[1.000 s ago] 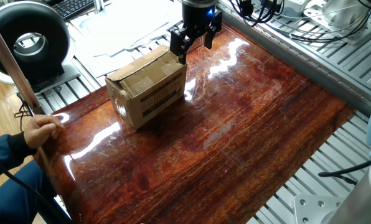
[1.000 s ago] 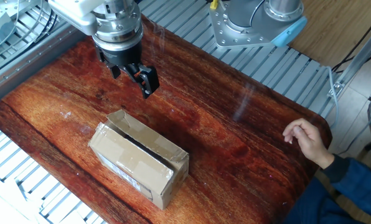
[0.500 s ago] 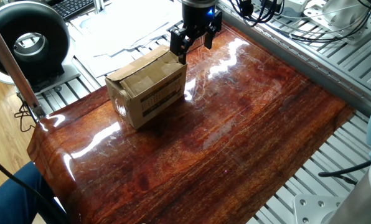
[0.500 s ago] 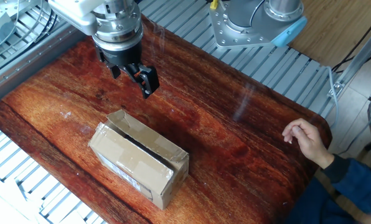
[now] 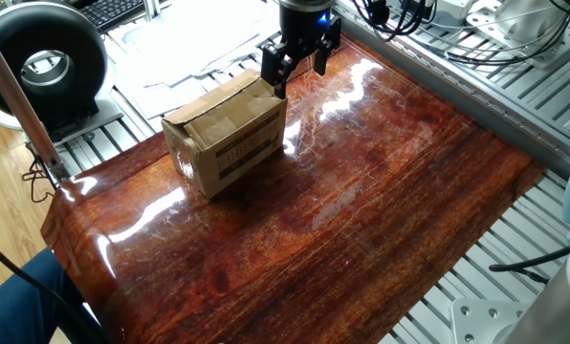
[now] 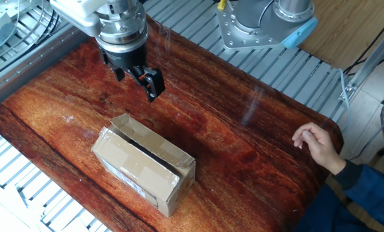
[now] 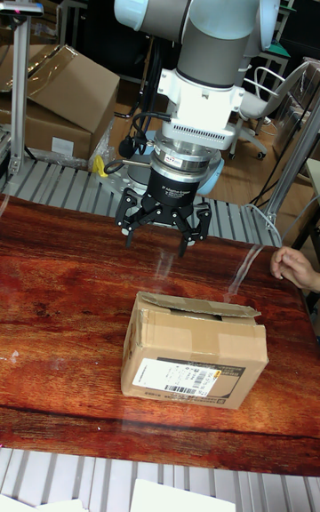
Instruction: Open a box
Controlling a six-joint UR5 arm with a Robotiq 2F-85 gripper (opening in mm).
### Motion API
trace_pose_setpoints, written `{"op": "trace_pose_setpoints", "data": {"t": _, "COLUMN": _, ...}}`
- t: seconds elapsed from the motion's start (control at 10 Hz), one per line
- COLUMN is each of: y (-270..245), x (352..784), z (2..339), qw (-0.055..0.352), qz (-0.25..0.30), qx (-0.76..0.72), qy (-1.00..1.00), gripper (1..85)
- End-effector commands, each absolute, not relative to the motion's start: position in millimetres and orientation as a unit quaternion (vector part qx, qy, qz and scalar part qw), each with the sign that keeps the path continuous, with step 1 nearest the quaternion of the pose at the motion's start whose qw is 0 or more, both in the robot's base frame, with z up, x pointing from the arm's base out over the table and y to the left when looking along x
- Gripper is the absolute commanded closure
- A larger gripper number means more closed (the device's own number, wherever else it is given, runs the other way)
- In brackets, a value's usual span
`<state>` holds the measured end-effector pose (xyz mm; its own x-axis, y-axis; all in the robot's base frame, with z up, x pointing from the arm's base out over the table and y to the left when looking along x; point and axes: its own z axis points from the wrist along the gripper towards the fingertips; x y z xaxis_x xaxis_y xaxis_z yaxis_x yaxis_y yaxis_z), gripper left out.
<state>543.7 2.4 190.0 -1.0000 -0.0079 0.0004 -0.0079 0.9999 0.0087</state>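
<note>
The box (image 5: 230,134) is a small brown carton standing on the wooden table (image 5: 381,191), its printed label facing the front. Its top flaps lie nearly flat, with a dark slit between them, and one end flap is slightly raised (image 6: 124,122). My gripper (image 5: 299,69) hangs open just beyond the box's far end, well above the tabletop, with nothing between its fingers. The other fixed view shows the gripper (image 6: 137,80) apart from the box (image 6: 144,164). In the tall fixed view the gripper (image 7: 158,241) hovers behind the box (image 7: 196,348).
A person's hand (image 6: 314,143) rests on the table's edge, also visible in the tall view as a hand (image 7: 298,265). A black round blower (image 5: 41,62) and papers (image 5: 189,38) lie past the table. The robot base (image 6: 263,22) stands behind.
In one fixed view the person's hand has left the table's near-left edge. The gripper and the box have not moved.
</note>
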Motion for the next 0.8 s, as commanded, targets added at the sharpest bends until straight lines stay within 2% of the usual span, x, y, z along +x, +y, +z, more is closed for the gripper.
{"op": "trace_pose_setpoints", "data": {"t": 0.0, "y": 12.4, "x": 482.8, "z": 197.2, "qw": 0.118, "qz": -0.017, "qx": -0.016, "qy": -0.993, "gripper": 84.7}}
{"op": "trace_pose_setpoints", "data": {"t": 0.7, "y": 13.8, "x": 483.7, "z": 197.2, "qw": 0.117, "qz": -0.009, "qx": -0.021, "qy": -0.993, "gripper": 84.7}}
